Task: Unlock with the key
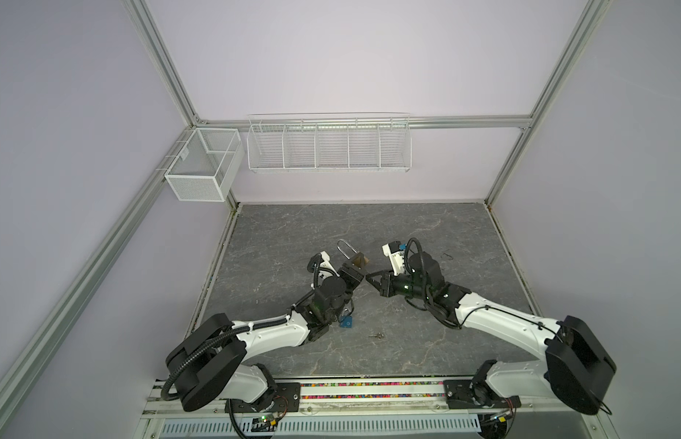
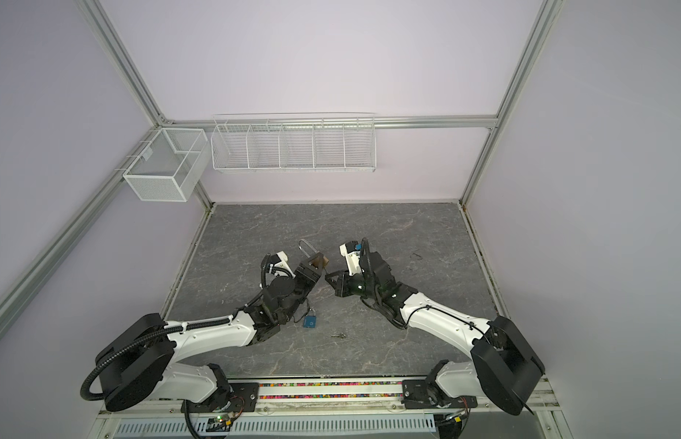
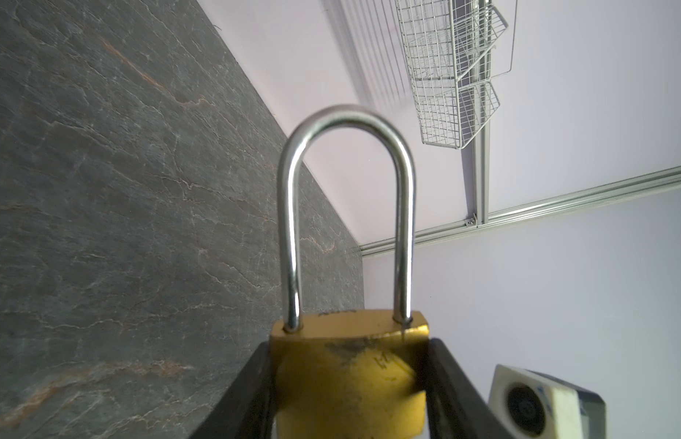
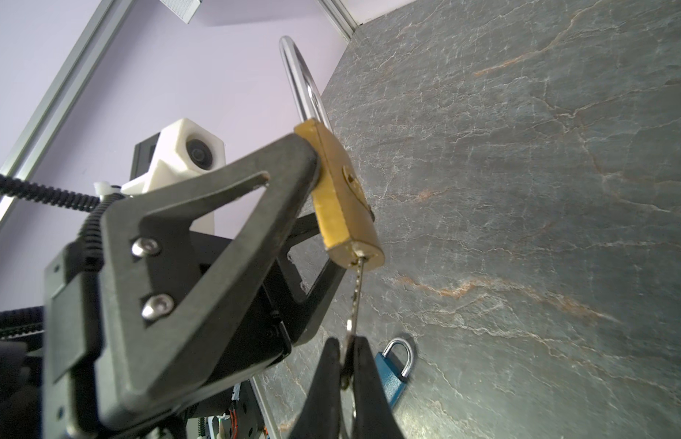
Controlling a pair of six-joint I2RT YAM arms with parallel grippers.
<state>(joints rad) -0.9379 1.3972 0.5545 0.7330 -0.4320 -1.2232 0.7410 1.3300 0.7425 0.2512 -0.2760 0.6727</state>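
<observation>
Arms (image 1: 202,365), padlock (image 3: 346,384), grey marbled tabletop (image 1: 369,228), lilac walls (image 1: 331,57)

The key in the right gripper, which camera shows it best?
Right wrist view: the key, pinched in the right gripper, has its tip at the brass padlock's keyhole. Both top views show only a sliver; the left wrist view misses it.

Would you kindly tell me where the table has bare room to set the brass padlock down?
Bare: the far strip of the table along the back wall, and the near strip this side of the loose key. Crowded: the centre, where the left gripper holds the brass padlock at the right gripper's key, and around the blue padlock.
</observation>
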